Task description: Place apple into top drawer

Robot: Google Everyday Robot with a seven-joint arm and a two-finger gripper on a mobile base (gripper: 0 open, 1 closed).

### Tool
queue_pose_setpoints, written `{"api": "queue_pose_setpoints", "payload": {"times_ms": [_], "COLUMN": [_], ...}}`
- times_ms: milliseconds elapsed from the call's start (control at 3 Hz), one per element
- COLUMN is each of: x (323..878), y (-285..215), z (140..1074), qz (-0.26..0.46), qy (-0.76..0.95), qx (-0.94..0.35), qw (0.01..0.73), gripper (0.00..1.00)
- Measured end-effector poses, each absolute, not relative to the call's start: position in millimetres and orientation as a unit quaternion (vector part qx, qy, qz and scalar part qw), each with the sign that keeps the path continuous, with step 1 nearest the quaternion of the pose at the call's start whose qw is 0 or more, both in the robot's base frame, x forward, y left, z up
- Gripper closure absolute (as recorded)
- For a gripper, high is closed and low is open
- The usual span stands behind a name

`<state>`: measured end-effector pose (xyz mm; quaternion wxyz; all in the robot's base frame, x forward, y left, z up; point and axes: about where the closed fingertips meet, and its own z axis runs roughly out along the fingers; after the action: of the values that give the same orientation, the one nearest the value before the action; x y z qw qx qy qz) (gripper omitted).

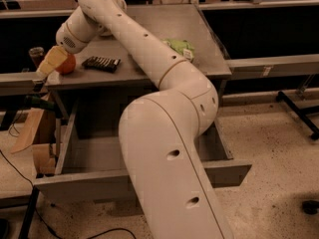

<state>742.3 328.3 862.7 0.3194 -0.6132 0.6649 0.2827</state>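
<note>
Grey workshop furniture fills the scene: a metal table [149, 29] is seen with the top drawer [70, 184] pulled fully out beneath it, toward the camera, over a speckled floor. The apple [67, 64] is found on the tabletop at its front left corner, well above the drawer and not yet over its opening. The gripper [52, 62] is placed against the apple's left side, at the end of the arm reaching across the table; it is not yet clamped on the fruit.

By that showing, 1 step is judged done: the drawer is open and its interior is exposed. The grasp is judged not yet made. The lift, the carry down and forward over the drawer, and the release are left to be done.

No long axis is shown by the apple, which is seen as round; its stem is hidden, so its pointing cannot be told. The drawer's long axis is laid left to right across the view, with its open side facing up.

A dark flat packet [101, 62] and a green bag [179, 48] are also seen on the table.
</note>
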Motion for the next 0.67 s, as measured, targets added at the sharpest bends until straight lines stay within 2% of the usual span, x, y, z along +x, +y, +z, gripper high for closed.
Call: {"api": "queue_pose_setpoints", "payload": {"times_ms": [333, 667], "x": [748.3, 751.9], "y": [316.7, 310.2], "z": [845.6, 844.3], "qz": [0.290, 0.295], "qy": [0.689, 0.696], "qx": [-0.590, -0.575], "qw": [0.306, 0.312], "gripper": [0.12, 0.35]}}
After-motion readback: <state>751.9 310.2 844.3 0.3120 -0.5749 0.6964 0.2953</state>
